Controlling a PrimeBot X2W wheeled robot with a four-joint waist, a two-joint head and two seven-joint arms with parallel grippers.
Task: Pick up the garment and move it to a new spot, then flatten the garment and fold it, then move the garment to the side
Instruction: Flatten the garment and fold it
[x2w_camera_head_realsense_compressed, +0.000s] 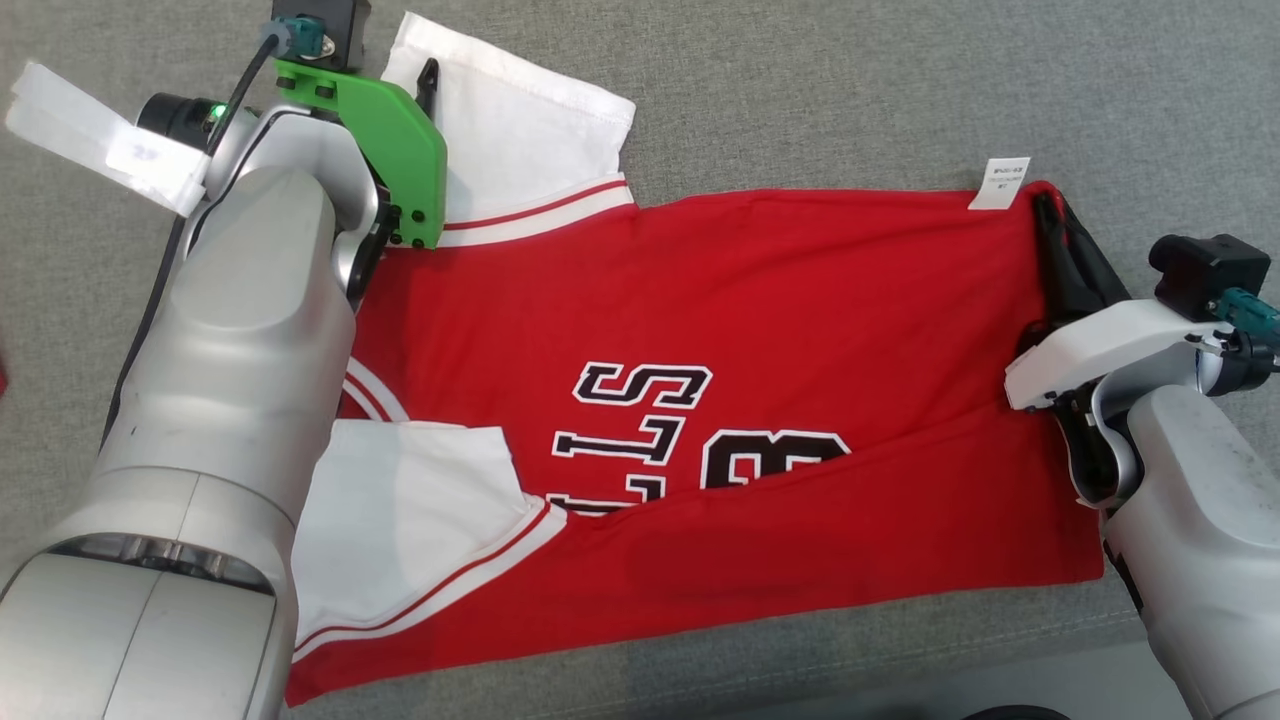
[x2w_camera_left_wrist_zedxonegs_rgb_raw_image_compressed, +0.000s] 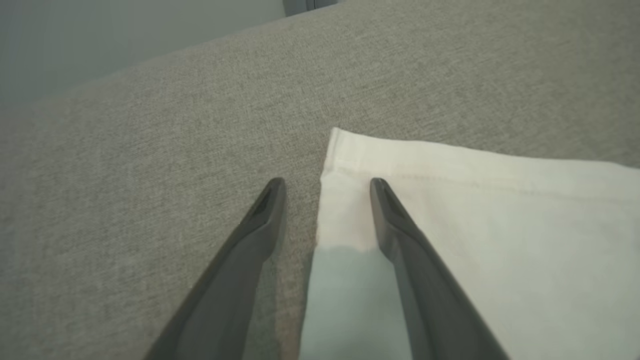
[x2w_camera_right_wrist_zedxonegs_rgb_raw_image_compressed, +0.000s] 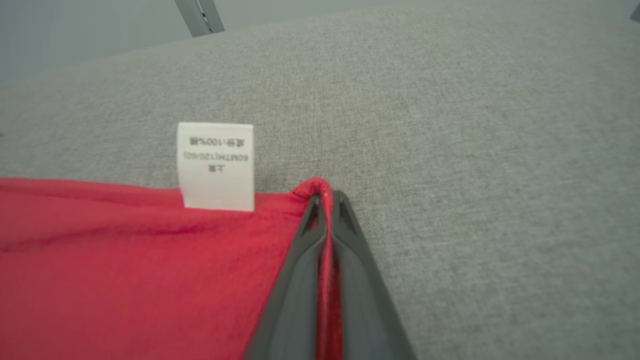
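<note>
Red garment (x2w_camera_head_realsense_compressed: 760, 330) lies spread lengthwise across the grey fabric surface (x2w_camera_head_realsense_compressed: 850, 90), white sleeves toward my left, hem toward my right; its near long side runs close to the surface's near edge.

Black-and-white lettering (x2w_camera_head_realsense_compressed: 680, 440) faces up; a flap of red cloth lies over part of it.

Far sleeve (x2w_camera_head_realsense_compressed: 500, 120) lies flat, pointing toward the far edge; near sleeve (x2w_camera_head_realsense_compressed: 400, 520) is partly under my left forearm.

Left gripper (x2w_camera_left_wrist_zedxonegs_rgb_raw_image_compressed: 327, 187): jaws stand apart, nothing clamped; one finger (x2w_camera_left_wrist_zedxonegs_rgb_raw_image_compressed: 250, 240) is over bare grey fabric, the other (x2w_camera_left_wrist_zedxonegs_rgb_raw_image_compressed: 400, 235) over the corner of the far sleeve, with the sleeve's side edge running between them; I cannot tell whether the tips touch down.

Right gripper (x2w_camera_right_wrist_zedxonegs_rgb_raw_image_compressed: 325, 200): jaws pinched together on the far hem corner of the garment, a ridge of red cloth standing up between the fingers.

White care label (x2w_camera_right_wrist_zedxonegs_rgb_raw_image_compressed: 216, 166) sticks out from the red edge just beside that grip, lying flat on the grey fabric; its print is upside down but legible in the right wrist view.
</note>
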